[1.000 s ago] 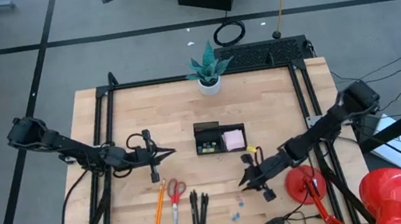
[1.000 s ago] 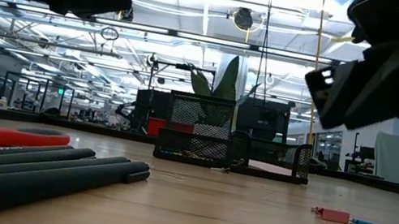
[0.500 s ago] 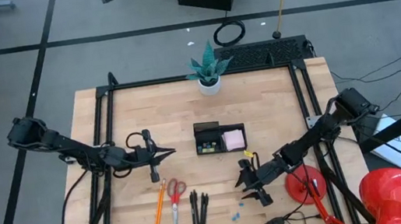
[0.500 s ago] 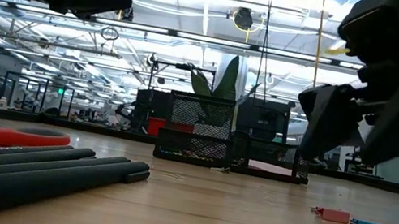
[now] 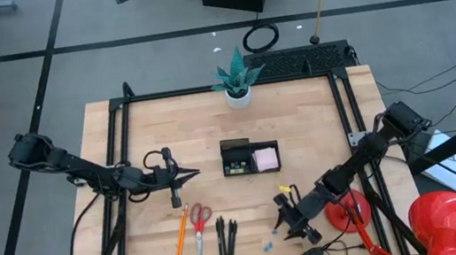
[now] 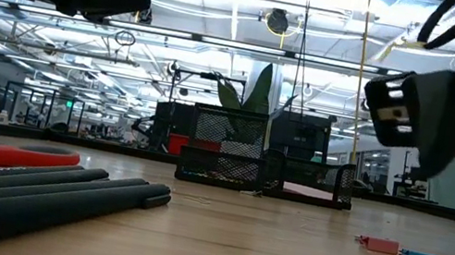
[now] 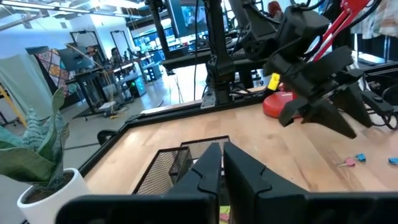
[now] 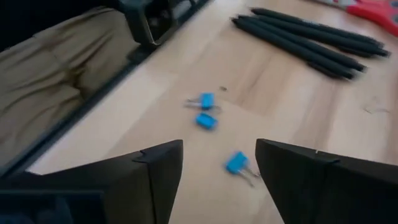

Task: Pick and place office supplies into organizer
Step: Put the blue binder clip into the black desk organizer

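No legible text, label, brand, number or sign appears in any view. The screens in the upper middle of the left wrist view and the fittings of the room behind the worktop in the low view carry no readable characters.

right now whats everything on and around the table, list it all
organizer: one, black mesh, table centre
sticky-note pad: one, pink, inside organizer
pencils: two, orange, front left
scissors: one, red-handled, beside pencils
pens: four, black, right of scissors
clips: four, three blue and one pink, front, by right gripper
plant pot: one, white, back edge
red round-based object: one, right edge
left gripper: shut, left of organizer
right gripper: open, above clips
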{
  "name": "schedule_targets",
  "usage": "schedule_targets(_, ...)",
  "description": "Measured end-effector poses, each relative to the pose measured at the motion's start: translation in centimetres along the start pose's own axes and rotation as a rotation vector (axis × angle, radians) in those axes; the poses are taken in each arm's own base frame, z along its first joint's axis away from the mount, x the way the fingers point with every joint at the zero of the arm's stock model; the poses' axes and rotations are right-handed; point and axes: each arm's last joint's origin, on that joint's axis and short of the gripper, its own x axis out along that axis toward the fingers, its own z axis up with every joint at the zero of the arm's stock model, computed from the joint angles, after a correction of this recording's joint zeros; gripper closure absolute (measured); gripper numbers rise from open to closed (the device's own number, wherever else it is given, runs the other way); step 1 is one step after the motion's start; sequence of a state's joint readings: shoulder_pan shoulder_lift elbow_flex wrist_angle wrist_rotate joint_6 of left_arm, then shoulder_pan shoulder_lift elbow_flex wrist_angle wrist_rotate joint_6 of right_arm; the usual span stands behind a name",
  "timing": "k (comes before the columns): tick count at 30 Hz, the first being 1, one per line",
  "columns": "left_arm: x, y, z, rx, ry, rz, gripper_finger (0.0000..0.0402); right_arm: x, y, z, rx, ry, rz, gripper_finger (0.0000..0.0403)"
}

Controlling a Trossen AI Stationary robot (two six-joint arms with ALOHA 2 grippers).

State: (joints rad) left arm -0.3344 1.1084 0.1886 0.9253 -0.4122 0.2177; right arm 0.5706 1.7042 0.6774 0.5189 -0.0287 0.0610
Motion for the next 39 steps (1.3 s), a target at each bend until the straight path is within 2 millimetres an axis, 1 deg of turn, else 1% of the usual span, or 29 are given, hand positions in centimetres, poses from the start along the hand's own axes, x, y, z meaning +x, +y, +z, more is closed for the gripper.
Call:
schedule_targets(6,0.0,0.0,0.0,-0.014,0.000,0.000,0.0357,0.3,0.2,0.8,-0.043,0.024,-0.026,0.0209)
schedule_targets(9,0.0,0.0,0.1,-0.021,-0.008,0.001,0.0356,0.8,0.0,1.3,-0.090,0.040,-0.027,0.0209)
schedule_targets(16,0.0,0.0,0.1,-0.026,-0.011,0.000,0.0355,2.6,-0.2,1.0,-0.200,0.161,0.009,0.0209)
schedule_targets(18,0.0,0.0,0.1,-0.035,-0.011,0.000,0.0355,2.6,-0.2,1.1,-0.219,0.195,0.022,0.0209)
schedule_targets(23,0.0,0.0,0.1,-0.043,-0.006,-0.001,0.0355,2.5,-0.6,1.6,-0.264,0.173,0.068,0.0209)
schedule_targets(28,0.0,0.0,0.1,-0.038,-0.005,-0.002,0.0355,2.4,-1.6,1.6,-0.276,0.169,0.152,0.0209)
schedule_targets(34,0.0,0.0,0.0,-0.038,-0.005,-0.001,0.0355,2.2,-2.9,1.6,-0.311,0.151,0.190,0.0209)
schedule_targets(39,0.0,0.0,0.0,-0.020,-0.005,0.000,0.0355,2.2,-3.2,1.6,-0.349,0.138,0.219,0.0209)
